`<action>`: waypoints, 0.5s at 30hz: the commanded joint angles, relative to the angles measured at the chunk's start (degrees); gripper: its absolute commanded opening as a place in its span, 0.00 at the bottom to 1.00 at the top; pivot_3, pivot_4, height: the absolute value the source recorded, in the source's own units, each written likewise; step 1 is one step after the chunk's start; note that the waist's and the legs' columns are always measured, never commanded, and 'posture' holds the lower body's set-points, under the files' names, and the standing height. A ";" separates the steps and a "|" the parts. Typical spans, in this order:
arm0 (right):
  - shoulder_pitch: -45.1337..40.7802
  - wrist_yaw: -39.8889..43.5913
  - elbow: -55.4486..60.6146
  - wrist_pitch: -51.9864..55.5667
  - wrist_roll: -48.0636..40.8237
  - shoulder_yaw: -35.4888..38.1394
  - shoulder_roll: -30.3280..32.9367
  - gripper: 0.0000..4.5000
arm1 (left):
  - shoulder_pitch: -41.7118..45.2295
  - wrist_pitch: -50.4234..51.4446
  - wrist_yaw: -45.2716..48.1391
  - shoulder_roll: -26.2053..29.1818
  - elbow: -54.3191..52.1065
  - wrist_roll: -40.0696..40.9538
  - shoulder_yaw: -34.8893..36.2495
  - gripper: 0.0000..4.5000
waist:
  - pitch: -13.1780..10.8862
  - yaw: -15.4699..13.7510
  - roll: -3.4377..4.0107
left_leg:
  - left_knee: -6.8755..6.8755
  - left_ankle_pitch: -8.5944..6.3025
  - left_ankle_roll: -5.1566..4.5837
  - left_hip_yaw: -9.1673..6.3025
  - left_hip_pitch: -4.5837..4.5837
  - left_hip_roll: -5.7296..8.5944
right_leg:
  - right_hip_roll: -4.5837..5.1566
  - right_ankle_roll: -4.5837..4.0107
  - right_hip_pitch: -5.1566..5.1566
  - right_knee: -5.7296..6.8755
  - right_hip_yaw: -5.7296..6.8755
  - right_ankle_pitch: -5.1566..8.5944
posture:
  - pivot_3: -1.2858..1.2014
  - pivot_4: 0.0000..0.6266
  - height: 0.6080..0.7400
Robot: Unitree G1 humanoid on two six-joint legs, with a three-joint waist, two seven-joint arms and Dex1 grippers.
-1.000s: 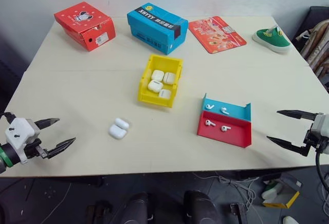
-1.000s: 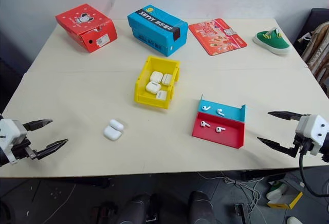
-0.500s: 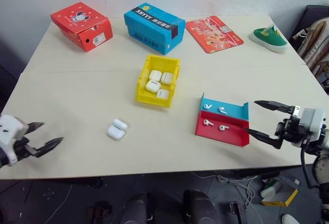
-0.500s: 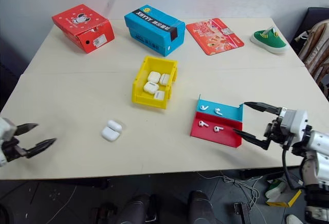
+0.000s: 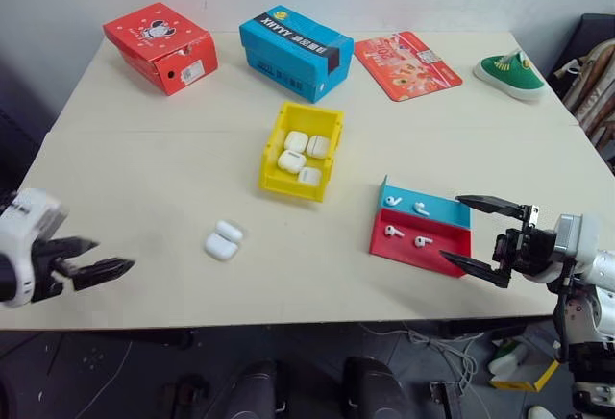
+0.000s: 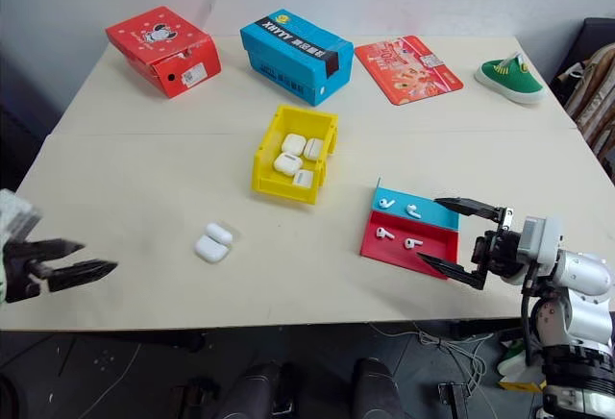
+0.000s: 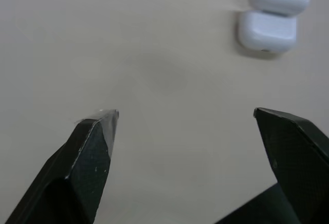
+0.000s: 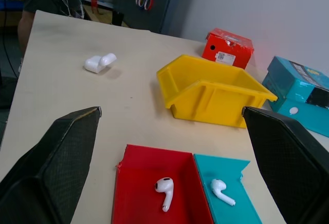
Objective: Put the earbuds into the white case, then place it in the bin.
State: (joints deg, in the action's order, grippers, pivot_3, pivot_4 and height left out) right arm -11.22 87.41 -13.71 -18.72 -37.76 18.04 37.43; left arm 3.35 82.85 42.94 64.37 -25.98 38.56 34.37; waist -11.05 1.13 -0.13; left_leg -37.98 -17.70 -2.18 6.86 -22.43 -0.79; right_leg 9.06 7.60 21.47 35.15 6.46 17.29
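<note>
White earbuds (image 5: 405,223) sit in the red-blue tray (image 5: 423,249), right tool (image 5: 486,241) wide open and empty just beside it, so those big fingers could easily flick one out.

On my feed, a pale beige worktop (image 6: 144,160) carries:
- small bright yellow plastic bin (image 6: 266,174), holding four white cases;
- open glossy white rounded case (image 6: 212,243), near the front edge;
- red and blue angled tray (image 6: 380,245) with four tiny white earbuds (image 6: 384,234);
- red shoebox (image 6: 163,50), blue shoebox (image 6: 297,55), green sneaker (image 6: 509,80).

Right end effector (image 6: 454,242) gapes beside the tray; left end effector (image 6: 81,257) spread at the worktop's left front.
</note>
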 commanded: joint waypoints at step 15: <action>6.45 4.66 -2.52 -6.70 -3.06 3.33 -0.21 1.00 | 25.41 9.65 -34.13 -10.79 -2.41 14.87 -27.54 0.99 | -0.02 -0.16 -0.02 | -0.04 0.21 -0.01 0.04 0.09 -0.21 | -0.51 -0.15 -0.01 0.08 -0.55 0.08 | 0.52 0.24 1.00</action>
State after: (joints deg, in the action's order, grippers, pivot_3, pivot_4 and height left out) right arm -5.22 88.56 -17.37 -23.92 -39.44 19.32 37.36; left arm 27.51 92.59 9.81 53.23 -28.73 53.14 7.27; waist -11.07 0.97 -0.15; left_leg -38.02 -17.49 -2.19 6.90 -22.34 -0.99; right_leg 8.55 7.45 21.46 35.22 5.91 17.37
